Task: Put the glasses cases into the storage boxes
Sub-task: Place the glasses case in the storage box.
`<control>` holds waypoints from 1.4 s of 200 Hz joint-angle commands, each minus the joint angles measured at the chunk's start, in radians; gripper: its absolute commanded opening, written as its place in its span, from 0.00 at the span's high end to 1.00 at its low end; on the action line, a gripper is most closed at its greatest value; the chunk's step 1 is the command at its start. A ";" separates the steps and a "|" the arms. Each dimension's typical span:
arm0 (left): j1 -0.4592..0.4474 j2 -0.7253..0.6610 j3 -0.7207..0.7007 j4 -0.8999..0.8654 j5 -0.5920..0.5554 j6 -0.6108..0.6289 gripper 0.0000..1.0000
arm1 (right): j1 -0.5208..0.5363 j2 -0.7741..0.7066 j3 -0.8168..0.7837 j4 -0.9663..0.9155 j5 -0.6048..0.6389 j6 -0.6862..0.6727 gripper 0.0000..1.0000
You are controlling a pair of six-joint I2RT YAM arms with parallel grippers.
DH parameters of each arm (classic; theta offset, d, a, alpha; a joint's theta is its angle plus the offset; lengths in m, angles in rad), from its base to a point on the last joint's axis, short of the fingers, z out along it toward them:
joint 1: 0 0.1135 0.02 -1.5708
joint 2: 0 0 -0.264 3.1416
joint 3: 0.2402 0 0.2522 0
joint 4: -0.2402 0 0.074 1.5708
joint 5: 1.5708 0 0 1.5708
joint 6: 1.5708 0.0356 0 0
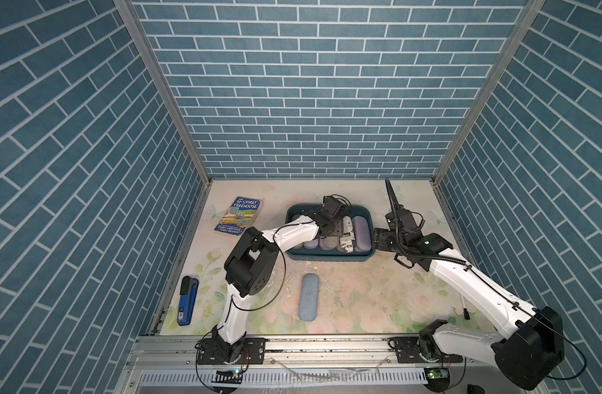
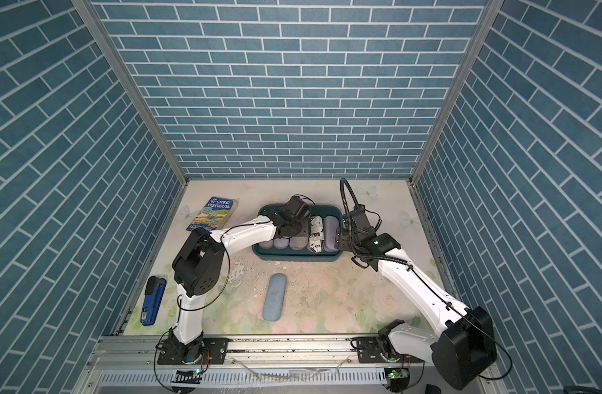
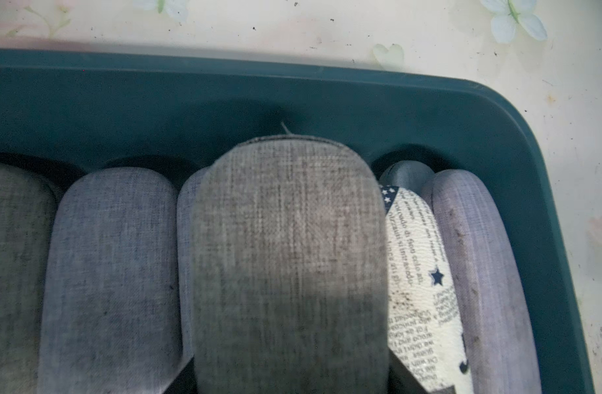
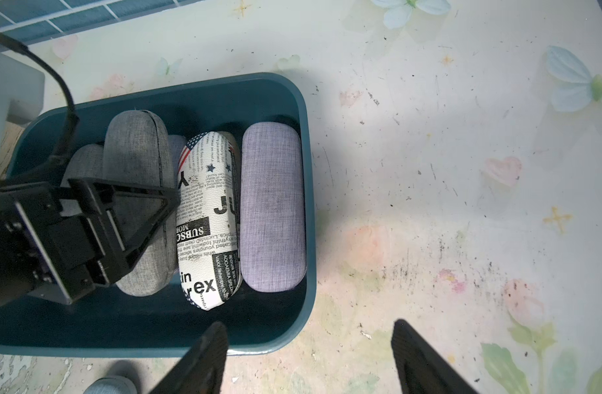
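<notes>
The dark teal storage box (image 1: 330,261) (image 2: 292,258) stands at the back middle of the table and holds several glasses cases side by side. Among them are a newspaper-print case (image 4: 209,218) (image 1: 347,238) and a lavender case (image 4: 274,211) at the box's right end. My left gripper (image 1: 330,228) (image 4: 98,218) is over the box, shut on a grey case (image 3: 289,256) (image 4: 136,163) that lies on top of the row. My right gripper (image 4: 309,358) (image 1: 376,238) hangs open and empty beside the box's right end. A light blue case (image 1: 309,297) (image 2: 274,297) lies alone on the table in front.
A blue book (image 1: 238,216) lies at the back left. A blue-and-black stapler (image 1: 187,300) sits near the left wall. The left arm's elbow (image 1: 250,269) stands between the stapler and the light blue case. Brick-patterned walls close in three sides.
</notes>
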 commanded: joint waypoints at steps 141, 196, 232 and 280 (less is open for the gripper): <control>0.026 -0.003 -0.059 0.012 -0.023 -0.050 0.30 | -0.030 0.061 0.009 0.014 -0.038 -0.006 0.23; 0.032 -0.017 -0.073 0.025 0.000 -0.044 0.21 | -0.032 0.067 0.018 0.011 -0.036 0.005 0.23; 0.033 -0.060 -0.087 0.036 0.027 -0.044 0.16 | -0.032 0.062 0.022 0.002 -0.030 0.022 0.23; 0.033 -0.168 -0.114 0.036 0.028 -0.035 0.14 | -0.033 0.034 0.040 -0.041 -0.006 0.046 0.23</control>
